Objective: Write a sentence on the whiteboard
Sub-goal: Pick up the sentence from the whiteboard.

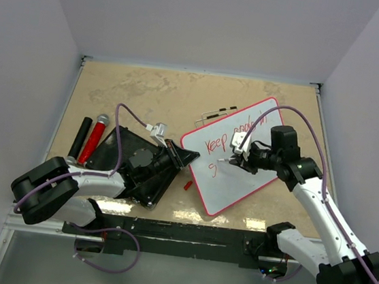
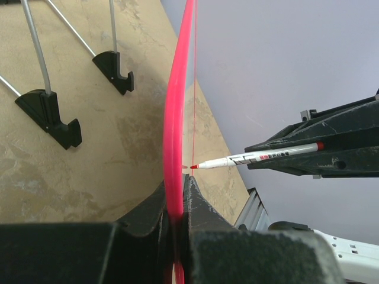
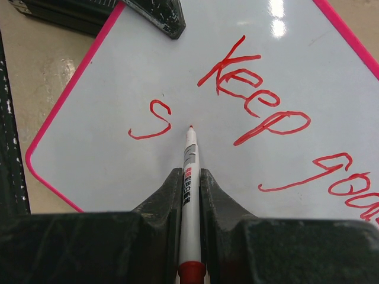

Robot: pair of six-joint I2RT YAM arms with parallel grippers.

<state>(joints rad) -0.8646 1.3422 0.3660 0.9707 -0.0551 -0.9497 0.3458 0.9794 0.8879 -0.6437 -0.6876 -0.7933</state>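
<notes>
The whiteboard (image 1: 228, 191) is held askew above the right half of the table (image 1: 134, 88), with 1 corner near the front edge and another close to the right side. Tabletop, bare but for a wire stand, stretches behind it to the back wall. On the left, a black slab (image 1: 139, 164) sits under my left arm, just beside the board's left corner.

My left hand (image 1: 188, 157) is clamped tight on that corner. My left wrist camera sees the red rim (image 2: 174, 118) edge-on between my 2 fingers, plus 2 black clips (image 2: 44, 109) on the table beyond.

My right hand (image 1: 234, 159) is over the middle of the board, closed firmly on a marker (image 3: 190, 148). My right wrist camera reads the sentence (image 3: 254, 97): "Keep goa…" on the upper line and a lone "s" below. The red tip points just right of that "s", on or barely off the surface; I cannot tell which. The overhead camera alone shows a red cap (image 1: 188, 183) on the table by the board's left edge.
</notes>
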